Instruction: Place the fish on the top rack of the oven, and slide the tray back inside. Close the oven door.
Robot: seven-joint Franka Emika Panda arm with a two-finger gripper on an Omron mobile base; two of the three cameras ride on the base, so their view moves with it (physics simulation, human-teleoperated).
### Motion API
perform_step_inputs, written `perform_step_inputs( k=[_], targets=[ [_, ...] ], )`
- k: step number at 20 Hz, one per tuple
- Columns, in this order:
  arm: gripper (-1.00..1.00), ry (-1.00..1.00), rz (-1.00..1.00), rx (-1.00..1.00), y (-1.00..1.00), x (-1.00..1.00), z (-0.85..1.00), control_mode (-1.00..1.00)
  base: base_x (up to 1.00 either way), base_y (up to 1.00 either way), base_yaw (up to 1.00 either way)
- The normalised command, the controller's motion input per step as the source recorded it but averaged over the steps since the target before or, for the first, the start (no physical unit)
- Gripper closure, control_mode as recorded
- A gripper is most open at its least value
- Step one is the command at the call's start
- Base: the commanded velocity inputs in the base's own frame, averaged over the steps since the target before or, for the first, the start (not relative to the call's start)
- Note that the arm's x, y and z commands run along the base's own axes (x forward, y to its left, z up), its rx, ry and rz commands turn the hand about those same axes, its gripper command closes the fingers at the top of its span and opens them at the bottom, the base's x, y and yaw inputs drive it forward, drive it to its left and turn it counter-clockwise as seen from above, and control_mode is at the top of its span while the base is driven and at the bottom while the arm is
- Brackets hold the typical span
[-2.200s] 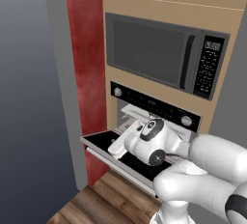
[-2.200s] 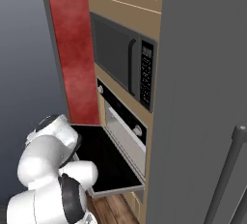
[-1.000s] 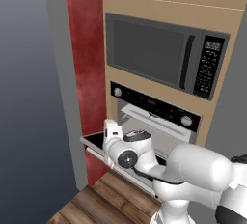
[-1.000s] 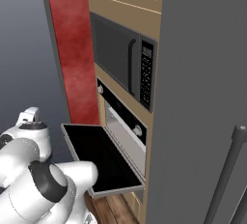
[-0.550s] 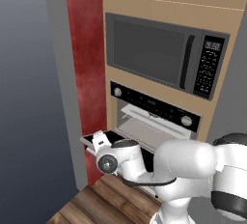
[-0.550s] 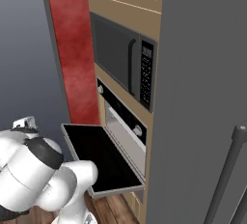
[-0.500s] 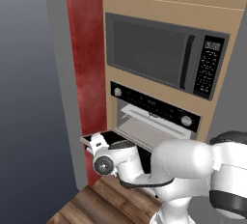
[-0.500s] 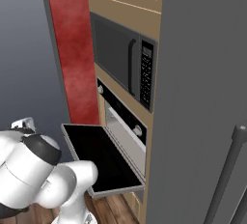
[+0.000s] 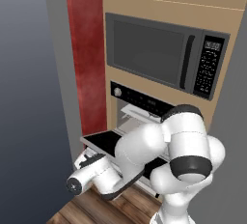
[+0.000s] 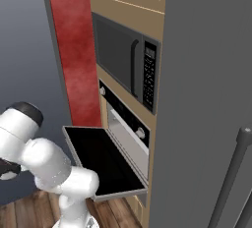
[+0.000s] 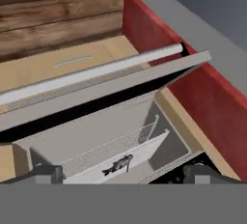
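Note:
The black oven (image 9: 144,101) stands with its door (image 9: 102,141) folded down flat. In the hand view, which is rolled over, the small dark fish (image 11: 118,165) lies on the pale tray (image 11: 140,153) of the top rack, inside the cavity. The door (image 11: 96,90) and its silver bar handle (image 11: 91,71) cross that view above the tray. My gripper (image 11: 124,172) is open, nothing between its fingers, and looks into the cavity from outside. In the left base view the gripper (image 9: 90,157) hangs low by the door's left front corner. The tray (image 9: 139,113) shows inside the cavity.
A grey microwave (image 9: 159,56) sits above the oven. A red wall panel (image 9: 87,59) runs down the left side. Wood floor (image 9: 87,208) lies below the door (image 10: 103,160). A tall grey fridge with a bar handle (image 10: 231,173) stands to the right.
My arm has swung from over the door down and left to its front left corner. The gripper stays open. The door stays down.

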Motion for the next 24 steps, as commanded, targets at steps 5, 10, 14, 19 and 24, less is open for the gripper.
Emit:
perform_step_inputs(
  k=[5,10,14,19,24],
  targets=[
    [-1.00,-0.01,-0.12,-0.43,0.00,0.00,-0.73,-1.00,0.00,0.00,0.00],
    [-1.00,-0.09,-0.16,-0.41,0.00,0.00,-0.87,-1.00,0.00,0.00,0.00],
    [-1.00,-0.13,-0.16,-0.42,0.03,0.01,-0.98,-1.00,0.00,0.00,0.00],
    [-1.00,-0.09,-0.14,-0.28,0.46,0.00,-1.00,-1.00,0.00,0.00,0.00],
    [-1.00,-0.05,-0.12,-0.04,0.39,0.24,-0.67,-1.00,0.00,0.00,0.00]
  ],
)
